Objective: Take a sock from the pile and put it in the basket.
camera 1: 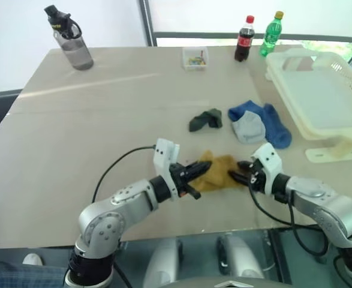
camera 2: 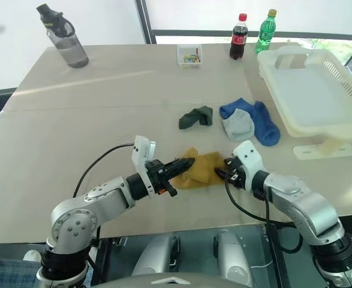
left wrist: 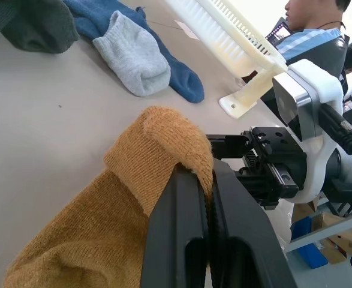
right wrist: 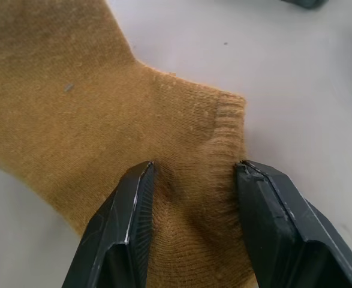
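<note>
A mustard-yellow sock (camera 1: 219, 173) lies on the beige table (camera 1: 104, 120) near its front edge, stretched between the robot's two arms. The left gripper (camera 1: 201, 172) is clamped on one end of the sock, its black fingers (left wrist: 187, 234) pressed together on a raised fold of the knit, as the left wrist view shows. The right gripper (camera 1: 238, 174) meets the sock's other end from the opposite side; in the right wrist view its fingers (right wrist: 125, 231) stand apart, one on each side of the ribbed cuff, with the yellow fabric lying between them and not yet pinched. Behind the sock, well apart from it, rests what is left of the pile (camera 1: 256, 123): a blue sock (camera 1: 274, 126) with a light grey sock (camera 1: 247, 127) on top of it, and a dark green sock (camera 1: 205, 120) just to their left. The cream-white basket (camera 1: 343, 78) sits at the table's right side, beyond the pile, with nothing in it. Along the far edge stand a small clear box (camera 1: 195, 58), a cola bottle (camera 1: 244, 39) and a green bottle (camera 1: 271, 33); a grey water bottle (camera 1: 71, 39) stands at the far left corner. A person (left wrist: 319, 27) is seen beyond the basket in the left wrist view.
</note>
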Robot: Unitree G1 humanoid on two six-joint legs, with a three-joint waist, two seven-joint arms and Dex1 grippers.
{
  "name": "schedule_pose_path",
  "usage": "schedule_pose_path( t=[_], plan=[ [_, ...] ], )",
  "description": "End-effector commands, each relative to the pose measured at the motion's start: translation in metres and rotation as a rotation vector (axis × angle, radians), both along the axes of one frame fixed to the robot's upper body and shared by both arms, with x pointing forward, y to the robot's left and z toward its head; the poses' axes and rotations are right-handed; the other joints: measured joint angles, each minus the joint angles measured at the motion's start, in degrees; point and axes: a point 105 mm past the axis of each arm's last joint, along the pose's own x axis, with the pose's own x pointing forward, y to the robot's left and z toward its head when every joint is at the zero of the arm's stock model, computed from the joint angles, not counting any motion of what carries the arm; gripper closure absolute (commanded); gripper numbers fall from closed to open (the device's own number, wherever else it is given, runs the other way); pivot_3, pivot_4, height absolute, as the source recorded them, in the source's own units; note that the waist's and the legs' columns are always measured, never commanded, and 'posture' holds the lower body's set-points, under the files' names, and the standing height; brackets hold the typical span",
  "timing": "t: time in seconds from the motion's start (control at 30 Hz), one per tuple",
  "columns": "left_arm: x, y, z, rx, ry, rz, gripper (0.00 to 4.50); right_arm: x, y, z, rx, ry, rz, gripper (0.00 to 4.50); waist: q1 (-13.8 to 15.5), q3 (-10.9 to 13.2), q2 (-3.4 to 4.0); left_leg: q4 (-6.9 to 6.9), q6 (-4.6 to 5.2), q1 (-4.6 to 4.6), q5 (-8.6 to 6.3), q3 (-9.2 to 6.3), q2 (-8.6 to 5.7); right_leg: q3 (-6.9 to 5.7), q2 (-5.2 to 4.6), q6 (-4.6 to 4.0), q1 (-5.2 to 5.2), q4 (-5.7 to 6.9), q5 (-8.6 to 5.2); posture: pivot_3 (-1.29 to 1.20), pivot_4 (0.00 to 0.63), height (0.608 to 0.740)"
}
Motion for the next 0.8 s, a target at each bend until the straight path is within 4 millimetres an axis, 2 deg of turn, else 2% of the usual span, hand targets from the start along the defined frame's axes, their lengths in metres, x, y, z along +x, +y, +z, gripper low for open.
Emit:
schedule_pose_path(
  t=[0.03, 0.07, 0.2, 0.27, 0.37, 0.5, 0.67, 0.8],
  plan=[
    [-0.007, -0.004, 0.007, -0.02, -0.023, -0.037, 4.5, -0.001, 0.006, 0.002, -0.002, -0.03, 0.03, 2.32, 0.0, 0.0, 0.0, 0.0, 0.0, 0.0, 0.0, -0.01, 0.0, -0.01, 0.0, 0.0, 0.0, 0.0, 0.0, 0.0, 0.15, 0.74],
    [-0.007, -0.004, 0.007, -0.02, -0.022, -0.038, 4.5, 0.0, 0.006, 0.0, -0.012, -0.027, 0.028, 2.32, 0.0, 0.0, 0.0, 0.0, 0.0, 0.0, 0.0, -0.02, 0.0, -0.01, 0.0, 0.0, 0.0, 0.01, 0.0, 0.0, 0.15, 0.74],
    [-0.007, -0.003, 0.006, -0.016, -0.021, -0.036, 4.5, -0.005, -0.009, -0.028, -0.141, 0.069, 0.006, 2.32, 0.0, 0.0, -0.02, 0.0, 0.0, 0.04, 0.0, 0.0, 0.0, 0.0, 0.0, 0.0, 0.03, 0.01, 0.0, 0.0, 0.15, 0.74],
    [-0.008, -0.003, 0.008, -0.029, -0.028, -0.042, 4.5, -0.007, -0.01, -0.032, -0.157, 0.086, 0.013, 2.32, 0.1, -0.1, -0.06, 0.0, 0.0, 0.05, 0.0, -0.01, 0.0, -0.01, 0.0, 0.0, 0.05, 0.01, 0.0, 0.0, 0.15, 0.74],
    [-0.01, -0.003, 0.01, -0.046, -0.042, -0.061, 3.59, -0.008, -0.01, -0.032, -0.149, 0.094, 0.011, 2.26, 0.2, -0.1, -0.11, 0.0, 0.0, 0.1, 0.0, -0.05, 0.0, -0.05, -0.01, -0.01, 0.15, -0.02, 0.0, 0.0, 0.15, 0.74],
    [-0.009, 0.001, 0.004, 0.002, -0.058, -0.05, 1.79, -0.006, -0.009, -0.03, -0.136, 0.093, -0.001, 2.26, 0.2, -0.2, -0.16, 0.01, 0.0, 0.2, 0.0, -0.06, -0.01, -0.06, -0.02, -0.02, 0.26, -0.03, -0.01, 0.0, 0.15, 0.74],
    [-0.015, 0.01, 0.0, -0.002, -0.044, -0.054, 1.79, -0.005, -0.011, -0.03, -0.133, 0.094, -0.021, 2.26, 0.2, -0.2, -0.17, -0.01, 0.0, 0.42, 0.0, -0.05, -0.01, -0.06, -0.03, -0.22, 0.51, -0.07, -0.14, 0.0, 0.15, 0.74],
    [-0.029, 0.022, 0.002, -0.027, -0.009, -0.075, 1.79, -0.006, -0.011, -0.032, -0.135, 0.099, -0.021, 2.26, 0.0, -0.2, -0.17, -0.12, 0.0, 0.91, -0.01, -0.05, 0.03, -0.08, -0.05, -0.05, 0.99, -0.29, -0.28, 0.0, 0.15, 0.74]
  ],
)
